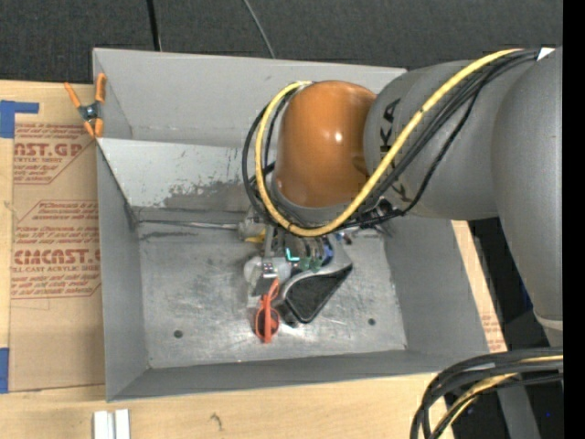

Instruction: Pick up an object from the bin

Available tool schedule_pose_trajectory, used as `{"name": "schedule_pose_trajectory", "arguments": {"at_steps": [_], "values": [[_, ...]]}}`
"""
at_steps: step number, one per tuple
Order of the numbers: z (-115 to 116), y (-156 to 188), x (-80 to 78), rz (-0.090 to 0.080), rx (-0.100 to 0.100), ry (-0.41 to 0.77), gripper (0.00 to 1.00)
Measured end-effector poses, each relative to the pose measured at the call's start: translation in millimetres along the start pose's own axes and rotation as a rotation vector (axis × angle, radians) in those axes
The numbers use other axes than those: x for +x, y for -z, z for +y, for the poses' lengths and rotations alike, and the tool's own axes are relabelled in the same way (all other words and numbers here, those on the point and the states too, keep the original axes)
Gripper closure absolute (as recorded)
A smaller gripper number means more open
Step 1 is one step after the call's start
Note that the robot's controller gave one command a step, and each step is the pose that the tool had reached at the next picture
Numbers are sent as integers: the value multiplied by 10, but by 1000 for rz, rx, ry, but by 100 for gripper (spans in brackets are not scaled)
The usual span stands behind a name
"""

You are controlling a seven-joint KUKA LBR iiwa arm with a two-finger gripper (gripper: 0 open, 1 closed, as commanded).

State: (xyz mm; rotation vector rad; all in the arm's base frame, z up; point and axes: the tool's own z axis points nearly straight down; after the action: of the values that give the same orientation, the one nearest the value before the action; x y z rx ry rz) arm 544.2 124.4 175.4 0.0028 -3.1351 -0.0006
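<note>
Camera view: jaws mostly hidden under orange cover [320, 144], opening unclear; black wedge [311, 296], red piece [267, 321] beside.

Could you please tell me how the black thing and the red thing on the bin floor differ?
The black thing is broad and teardrop-shaped; the red thing is thin and narrow. The black thing is larger than the red thing. The black thing lies slanted; the red thing runs nearly straight up the view. Both lie side by side on the bin floor.

Robotics lab, grey industrial arm [475, 154] strung with yellow cables [259, 154]; scuffed metal bin [164, 167] beneath it
</note>
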Motion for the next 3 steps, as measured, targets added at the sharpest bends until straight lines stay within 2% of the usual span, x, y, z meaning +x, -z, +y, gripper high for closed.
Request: {"name": "schedule_pose_trajectory", "arguments": {"at_steps": [1,2,3], "values": [[-5,39,-19,-7,-1,-1,0],[-371,-37,-193,-9,-2,76,0],[-487,-604,-175,-14,0,76,0]]}}
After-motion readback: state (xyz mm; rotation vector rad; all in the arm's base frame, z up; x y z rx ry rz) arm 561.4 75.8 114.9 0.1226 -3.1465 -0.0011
